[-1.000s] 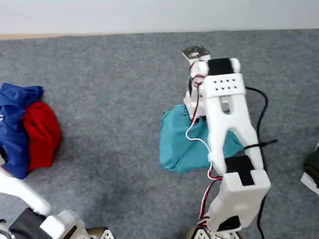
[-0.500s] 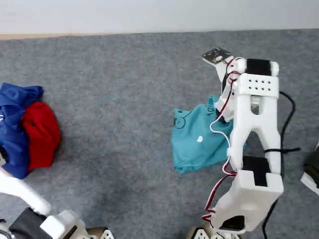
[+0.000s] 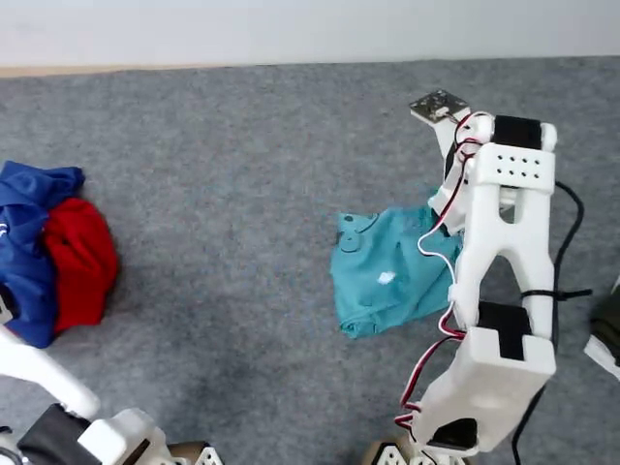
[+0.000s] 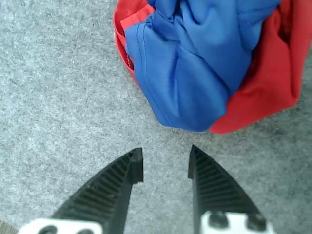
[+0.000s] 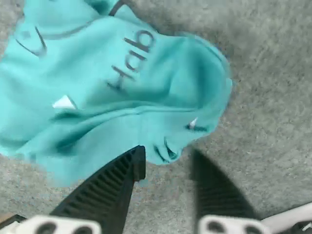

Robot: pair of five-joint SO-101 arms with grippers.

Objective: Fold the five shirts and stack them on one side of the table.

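A teal shirt (image 3: 386,274) lies crumpled on the grey carpet right of centre, with its collar and a small white tag showing. My right arm (image 3: 499,232) stretches over its right side. In the right wrist view, my right gripper (image 5: 168,157) is open just above the teal shirt's (image 5: 117,92) edge, and a fold of cloth lies between the fingertips. At the far left, a blue shirt (image 3: 27,242) is bundled over a red shirt (image 3: 82,257). My left gripper (image 4: 165,158) hangs open over bare carpet, just short of the blue shirt (image 4: 195,63) and the red shirt (image 4: 275,78).
The left arm's base (image 3: 68,412) sits at the near left corner. A dark cloth (image 3: 610,325) shows at the right edge. The carpet's far edge meets a pale wall (image 3: 291,29). Bare carpet (image 3: 213,194) spreads between the two piles.
My right arm has swung to the right. The teal shirt shifted right with it and spread out, so its collar and tag now show. The left arm and the blue and red bundle stayed still.
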